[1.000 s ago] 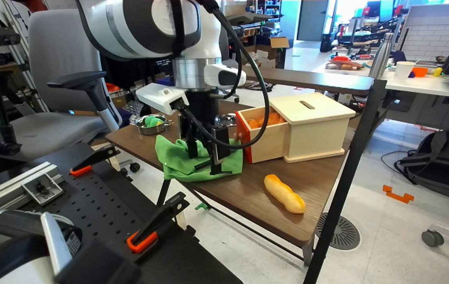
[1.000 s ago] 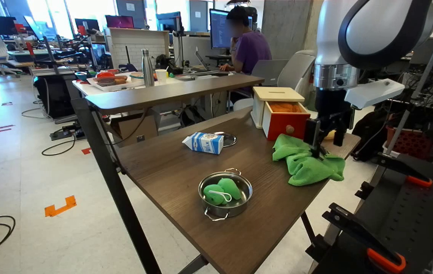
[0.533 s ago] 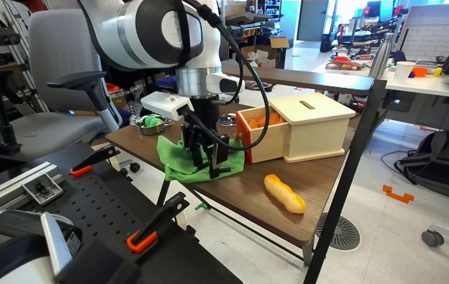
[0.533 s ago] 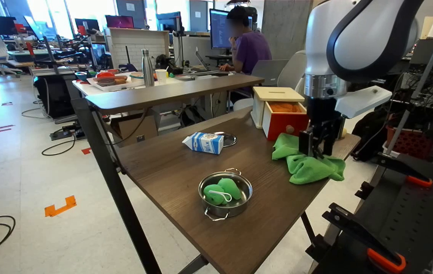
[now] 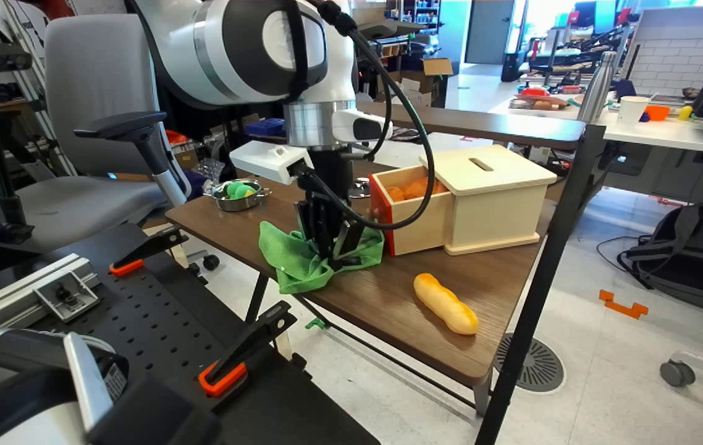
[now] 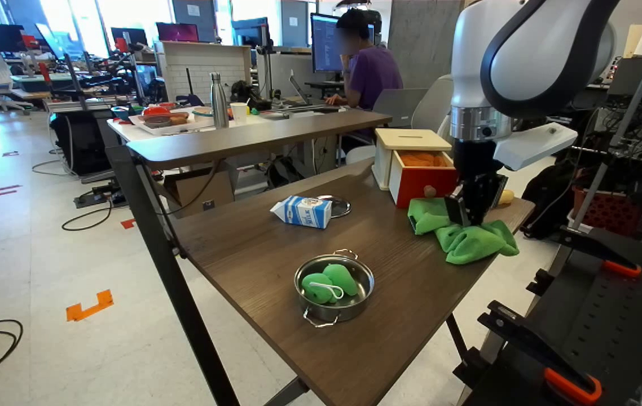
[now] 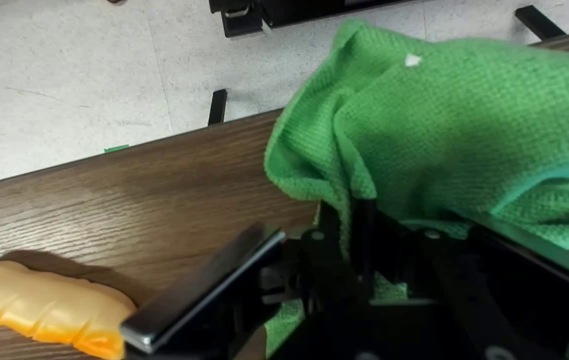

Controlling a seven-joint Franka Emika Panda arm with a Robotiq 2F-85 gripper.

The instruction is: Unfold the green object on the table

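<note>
The green object is a crumpled green cloth (image 6: 470, 243) on the brown table (image 6: 253, 248), near the edge and the open drawer. In the wrist view, the cloth (image 7: 469, 110) bunches up in front of my gripper (image 7: 346, 216), and a fold of it runs between the two fingers. My jaws are closed on that fold. An exterior view shows the gripper (image 5: 330, 254) pointing down into the middle of the cloth (image 5: 293, 262), with cloth spread on both sides. The fingertips are partly buried, so how much fabric is pinched is hidden.
A wooden box (image 5: 493, 216) stands close by, its red-fronted drawer (image 6: 420, 189) pulled out. A toy bread (image 5: 445, 304) lies near the table edge. Farther off are a metal pot (image 6: 355, 307) with green things inside, a milk carton (image 6: 307, 212) and a round lid (image 6: 343, 206).
My gripper's fingers have come together from wide apart, gathering a fold of cloth. The gripper has shifted slightly, and the cloth has been drawn in and bunched around it.
</note>
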